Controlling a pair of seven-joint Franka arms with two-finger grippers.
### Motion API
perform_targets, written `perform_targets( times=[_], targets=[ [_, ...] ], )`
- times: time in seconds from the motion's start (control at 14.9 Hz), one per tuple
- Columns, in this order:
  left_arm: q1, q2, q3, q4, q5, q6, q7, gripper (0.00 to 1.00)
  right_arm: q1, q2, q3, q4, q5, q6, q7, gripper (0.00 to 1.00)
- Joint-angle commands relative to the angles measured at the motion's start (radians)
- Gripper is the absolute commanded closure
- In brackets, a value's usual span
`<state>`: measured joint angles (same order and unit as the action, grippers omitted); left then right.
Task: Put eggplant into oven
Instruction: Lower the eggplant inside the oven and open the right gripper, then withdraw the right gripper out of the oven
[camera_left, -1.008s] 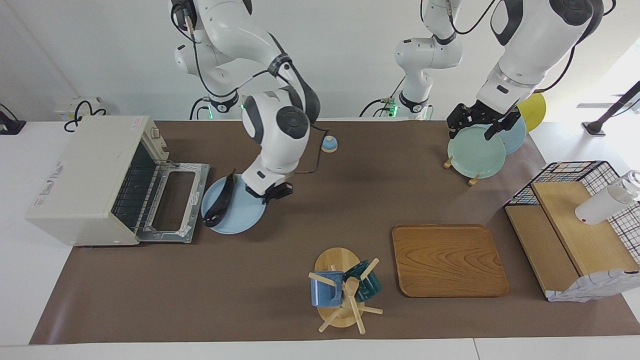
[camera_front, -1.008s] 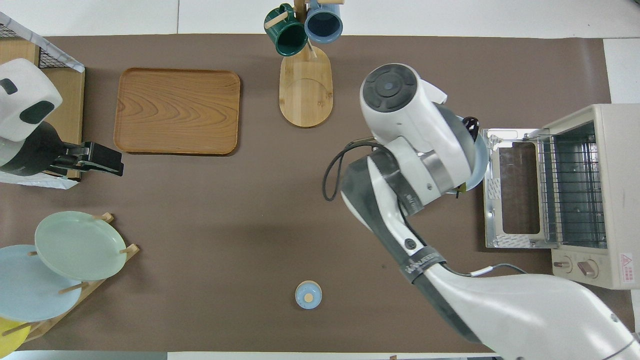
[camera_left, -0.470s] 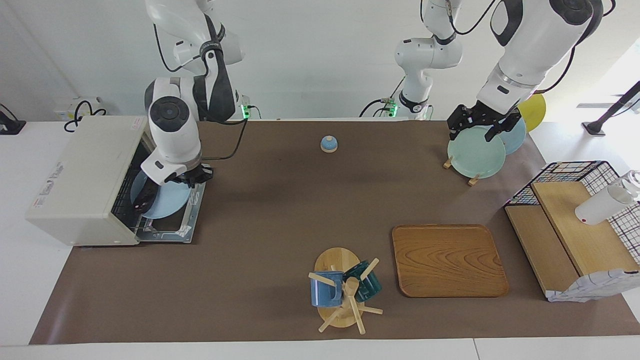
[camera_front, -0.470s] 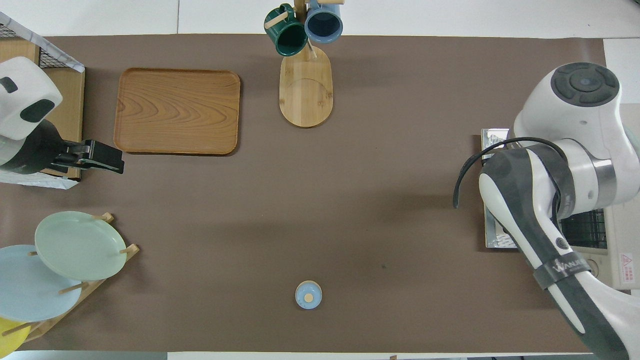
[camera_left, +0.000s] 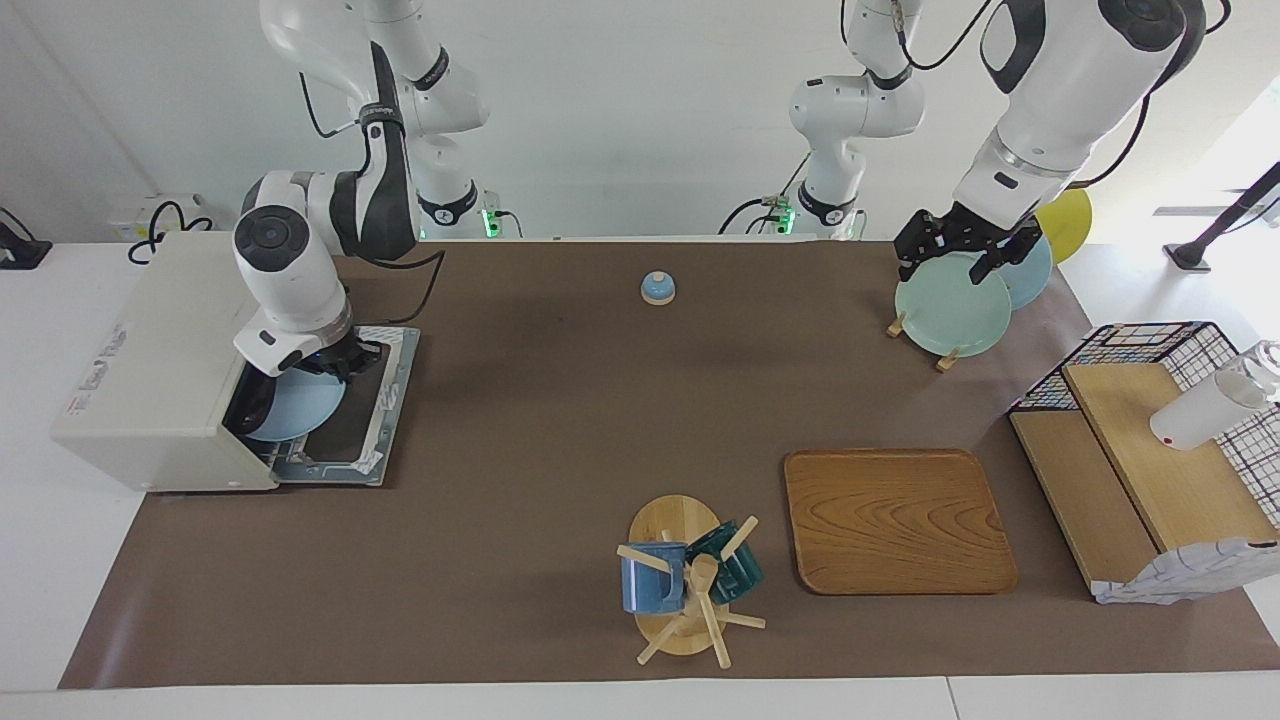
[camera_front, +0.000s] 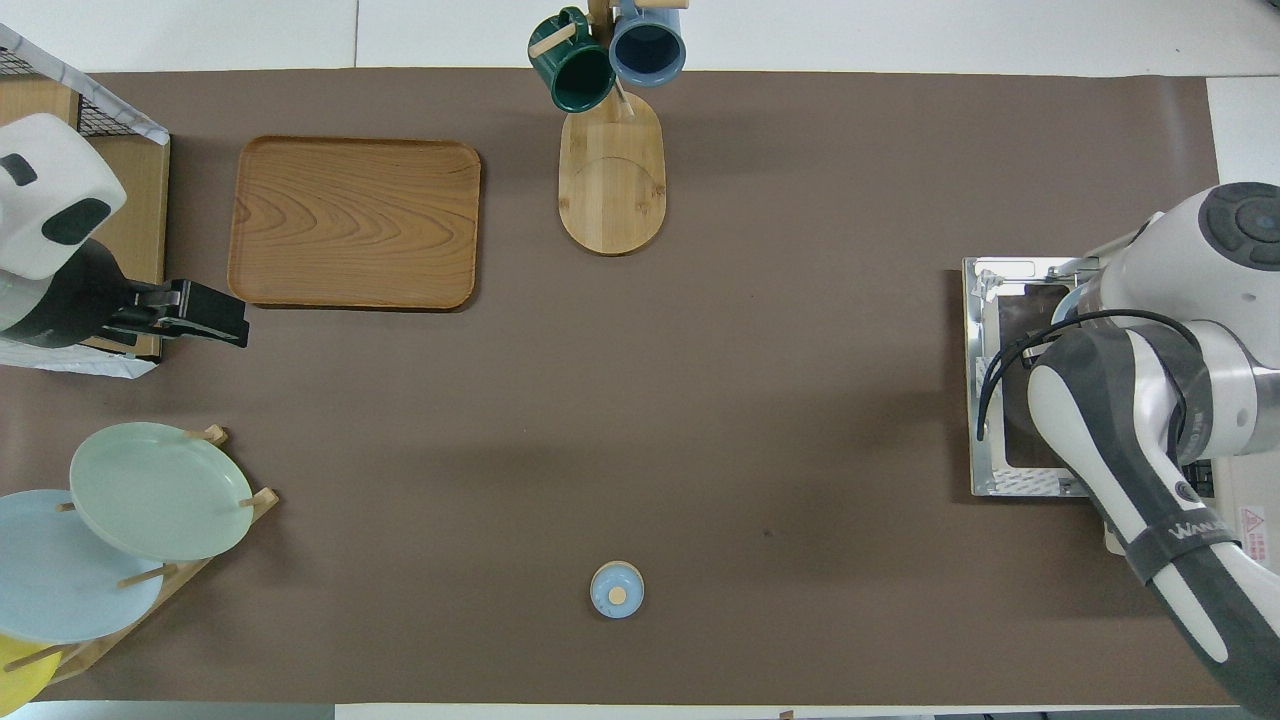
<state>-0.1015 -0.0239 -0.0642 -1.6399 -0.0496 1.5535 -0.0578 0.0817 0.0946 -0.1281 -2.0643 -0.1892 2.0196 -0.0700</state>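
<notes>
Two arms. The L one waits, left gripper (camera_left: 958, 252) w/ jaws apart over the green plate (camera_left: 950, 310) in the rack close to the robots. Right gripper (camera_left: 335, 362) is over the oven door (camera_left: 385, 400), fingers clamped on the rim of the blue plate (camera_left: 300, 408). The plate pokes into the oven (camera_left: 150, 340) mouth, and the eggplant (camera_left: 252, 403) rides on its inner part, mostly hidden. Eggplant is prob. light and firm, but glossy skin = slippery and it rolls easily. Keep the plate level, or grip it mid-body across the narrow width.

One camera sits high across the table (camera_left: 600, 420), facing the robots; the other looks steeply down from their end — both wide, sharing the whole tabletop.
</notes>
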Motion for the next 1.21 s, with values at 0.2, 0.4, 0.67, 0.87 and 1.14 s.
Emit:
perform_targets(
  times=[0.2, 0.4, 0.67, 0.87, 1.14],
  targets=[
    [-0.018, -0.016, 0.014, -0.014, 0.024, 0.005, -0.004, 0.00, -0.043, -0.047, 0.016, -0.082, -0.012, 0.044, -0.030, 0.83],
    [-0.020, -0.016, 0.015, -0.014, 0.024, 0.005, -0.004, 0.00, -0.042, -0.047, 0.018, -0.080, -0.007, 0.044, -0.033, 0.57],
    [-0.021, -0.018, 0.014, -0.014, 0.024, 0.003, -0.004, 0.00, -0.007, -0.015, 0.024, 0.021, 0.000, -0.013, -0.031, 0.54],
    [-0.021, -0.016, 0.014, -0.012, 0.024, 0.005, -0.004, 0.00, 0.058, 0.002, 0.024, 0.047, 0.060, 0.022, 0.019, 0.86],
    [-0.021, -0.016, 0.015, -0.014, 0.024, 0.005, -0.004, 0.00, 0.095, 0.046, 0.024, -0.082, 0.063, 0.235, 0.153, 1.00]
  ],
)
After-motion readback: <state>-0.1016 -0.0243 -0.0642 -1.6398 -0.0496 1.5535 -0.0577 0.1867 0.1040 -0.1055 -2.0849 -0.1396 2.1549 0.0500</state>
